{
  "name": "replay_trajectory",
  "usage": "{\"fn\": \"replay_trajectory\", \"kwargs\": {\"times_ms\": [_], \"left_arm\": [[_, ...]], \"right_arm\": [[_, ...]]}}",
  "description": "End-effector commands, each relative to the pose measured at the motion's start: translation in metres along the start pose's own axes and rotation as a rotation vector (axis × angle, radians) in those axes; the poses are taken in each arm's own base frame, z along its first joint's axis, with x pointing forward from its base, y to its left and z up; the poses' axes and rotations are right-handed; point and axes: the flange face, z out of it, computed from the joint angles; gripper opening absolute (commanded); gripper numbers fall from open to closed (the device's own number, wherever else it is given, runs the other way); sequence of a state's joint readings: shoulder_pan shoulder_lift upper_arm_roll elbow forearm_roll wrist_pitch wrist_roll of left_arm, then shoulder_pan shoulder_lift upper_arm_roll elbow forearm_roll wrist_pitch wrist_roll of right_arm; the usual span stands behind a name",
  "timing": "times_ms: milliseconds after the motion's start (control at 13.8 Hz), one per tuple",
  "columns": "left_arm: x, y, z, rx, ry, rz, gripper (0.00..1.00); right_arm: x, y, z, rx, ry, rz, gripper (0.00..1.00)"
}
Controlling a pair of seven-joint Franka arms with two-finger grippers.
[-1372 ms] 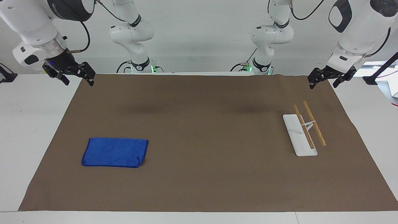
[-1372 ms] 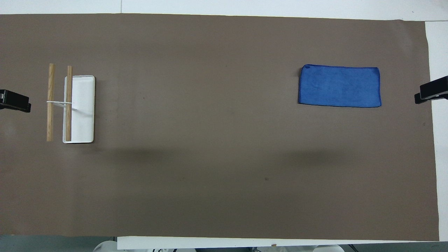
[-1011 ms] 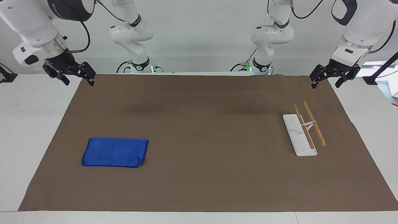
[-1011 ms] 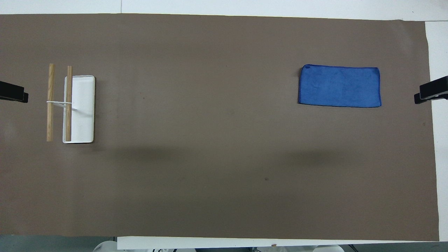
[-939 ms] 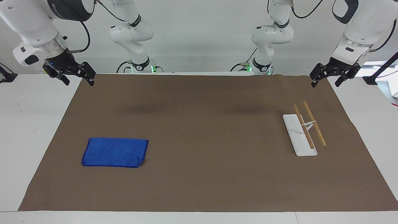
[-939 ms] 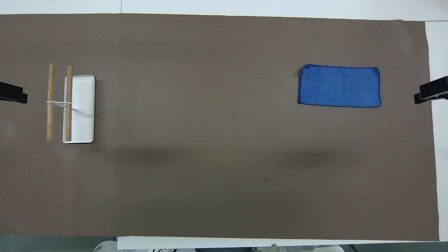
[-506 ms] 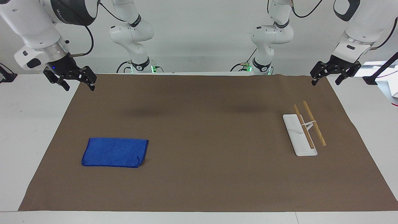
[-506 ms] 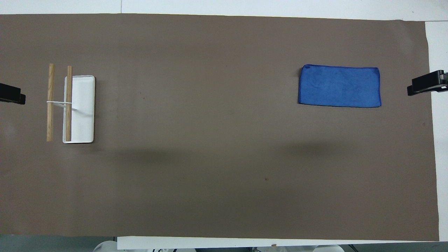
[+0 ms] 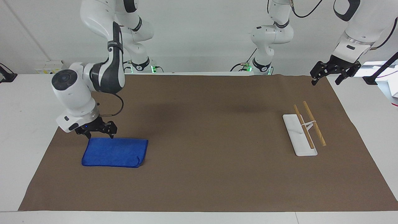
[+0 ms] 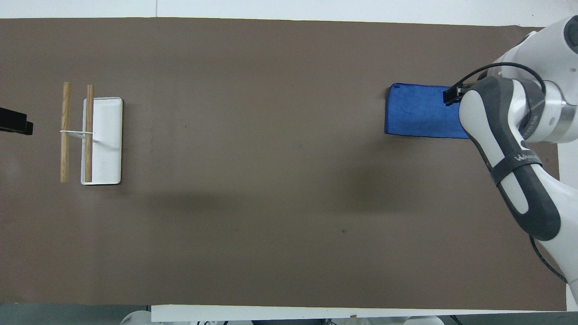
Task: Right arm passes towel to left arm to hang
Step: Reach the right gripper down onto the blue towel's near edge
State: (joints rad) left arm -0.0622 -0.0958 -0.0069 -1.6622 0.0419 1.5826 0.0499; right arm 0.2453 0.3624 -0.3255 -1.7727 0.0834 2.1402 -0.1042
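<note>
In the facing view the towel [image 9: 114,152] lies flat on the brown mat [image 9: 205,174] toward the right arm's end of the table, well apart from the rack [image 9: 304,130], which stands toward the left arm's end with two wooden bars across a white base. The right gripper [image 9: 98,135] is still well above the towel, its fingers spread apart and holding nothing; the tips do not touch the cloth. The left gripper [image 9: 326,78] hangs high at the mat's end beside the rack, fingers open and empty; that arm waits. In the overhead view the right arm covers the towel's [image 10: 417,110] end toward the table's edge, and only a black tip of the right gripper [image 10: 451,95] shows over the cloth. The rack [image 10: 102,140] sits at the other end, with the left gripper's tip [image 10: 16,122] just at the picture's edge beside it.
</note>
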Motion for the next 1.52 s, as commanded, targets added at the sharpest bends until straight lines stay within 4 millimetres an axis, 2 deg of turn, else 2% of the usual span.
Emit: {"fn": "replay_trajectory", "kwargs": {"times_ms": [0, 217, 289, 650, 1011, 1156, 1228, 1372, 1444], "left_arm": [[-0.003, -0.002, -0.004, -0.015, -0.009, 0.003, 1.0], [-0.003, -0.001, -0.004, -0.015, -0.009, 0.003, 1.0], [-0.003, -0.001, -0.004, -0.015, -0.009, 0.005, 1.0], [-0.003, -0.001, -0.004, -0.015, -0.009, 0.003, 1.0], [-0.003, -0.001, -0.004, -0.015, -0.009, 0.005, 1.0], [-0.003, -0.001, -0.004, -0.016, -0.009, 0.005, 1.0], [-0.003, -0.001, -0.004, -0.015, -0.009, 0.005, 1.0], [-0.003, -0.001, -0.004, -0.015, -0.009, 0.005, 1.0], [-0.003, -0.001, -0.004, -0.015, -0.009, 0.005, 1.0]], "right_arm": [[-0.005, 0.001, 0.02, 0.048, 0.006, 0.041, 1.0], [-0.028, 0.009, 0.063, 0.036, 0.005, -0.005, 1.0], [-0.032, 0.012, 0.07, 0.034, 0.001, -0.006, 1.0], [-0.038, 0.013, 0.078, 0.036, -0.017, -0.003, 0.95], [-0.043, 0.014, 0.085, 0.033, -0.015, -0.002, 0.87], [-0.043, 0.014, 0.087, 0.032, -0.018, -0.004, 0.72], [-0.043, 0.014, 0.088, 0.032, -0.019, -0.022, 0.5], [-0.044, 0.014, 0.088, 0.032, -0.02, -0.027, 0.13], [-0.043, 0.013, 0.087, 0.032, -0.019, -0.027, 0.02]]}}
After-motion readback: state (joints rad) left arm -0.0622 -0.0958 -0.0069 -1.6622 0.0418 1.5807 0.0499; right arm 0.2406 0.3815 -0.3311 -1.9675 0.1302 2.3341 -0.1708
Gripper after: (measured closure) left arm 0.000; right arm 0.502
